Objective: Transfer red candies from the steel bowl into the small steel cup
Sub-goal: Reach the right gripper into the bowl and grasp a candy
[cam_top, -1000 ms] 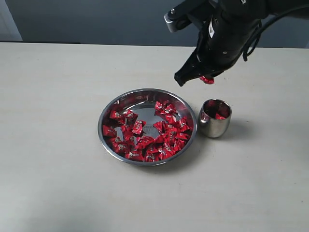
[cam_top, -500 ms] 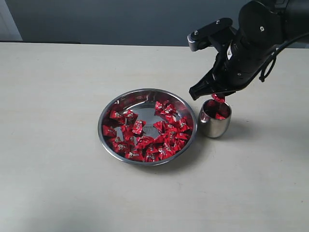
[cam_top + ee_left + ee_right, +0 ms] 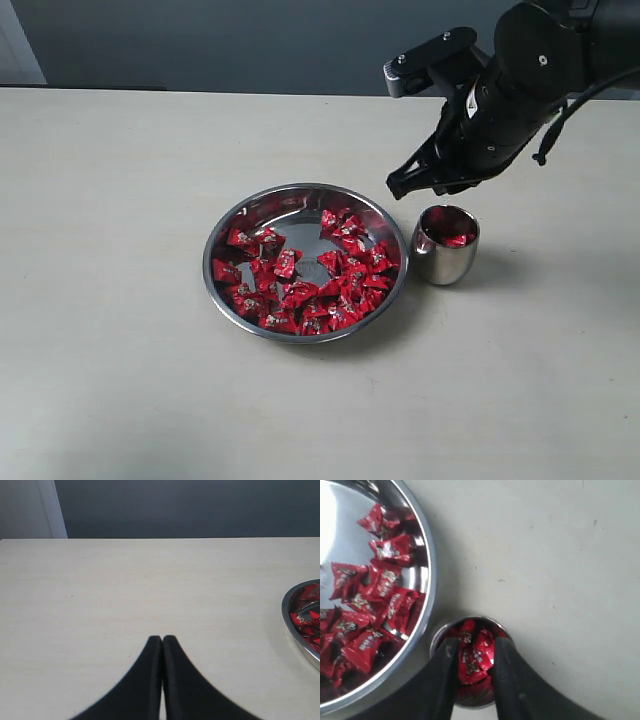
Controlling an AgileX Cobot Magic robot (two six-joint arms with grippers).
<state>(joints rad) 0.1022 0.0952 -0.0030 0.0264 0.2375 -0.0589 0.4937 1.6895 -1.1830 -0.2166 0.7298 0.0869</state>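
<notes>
The steel bowl (image 3: 209, 262) sits mid-table with many red candies (image 3: 320, 282) in it. Just to its right stands the small steel cup (image 3: 445, 260), with red candies (image 3: 478, 651) inside. My right gripper (image 3: 432, 186) hovers directly over the cup. Its jaws stand apart, and through the gap I look down on the candies in the cup (image 3: 439, 636). Nothing hangs from the fingers (image 3: 451, 652) in the exterior view. My left gripper (image 3: 162, 640) is shut on nothing over bare table, with the bowl's rim (image 3: 292, 626) off to one side.
The pale tabletop (image 3: 110, 300) spreads all round the bowl and the cup. A dark wall (image 3: 200, 40) runs behind the table's far edge. The bowl's rim (image 3: 429, 575) lies close beside the cup.
My right gripper lowered a red candy over the cup, then opened. The candy is no longer under the fingers, and the gripper is lower than at first.
</notes>
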